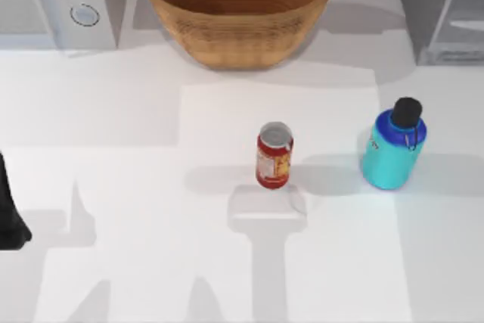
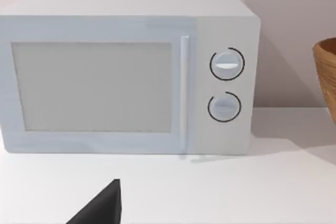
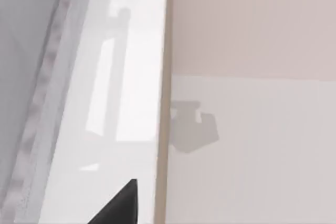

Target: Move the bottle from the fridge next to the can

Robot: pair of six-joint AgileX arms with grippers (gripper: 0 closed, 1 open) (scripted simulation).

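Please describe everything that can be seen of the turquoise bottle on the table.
The bottle is a squat flask with a turquoise body, a dark blue shoulder and a black cap; a small metal loop hangs at its shoulder. It looks like smooth plastic or coated metal. The cap is on. It stands upright on the white table, at the right side, in front of the grey fridge and outside it. The red can stands to its left, apart from it. No claw touches it.

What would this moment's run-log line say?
bottle: upright on table, right of can, apart | fridge: back right | left arm: parked at table's left edge | task state: bottle out of fridge
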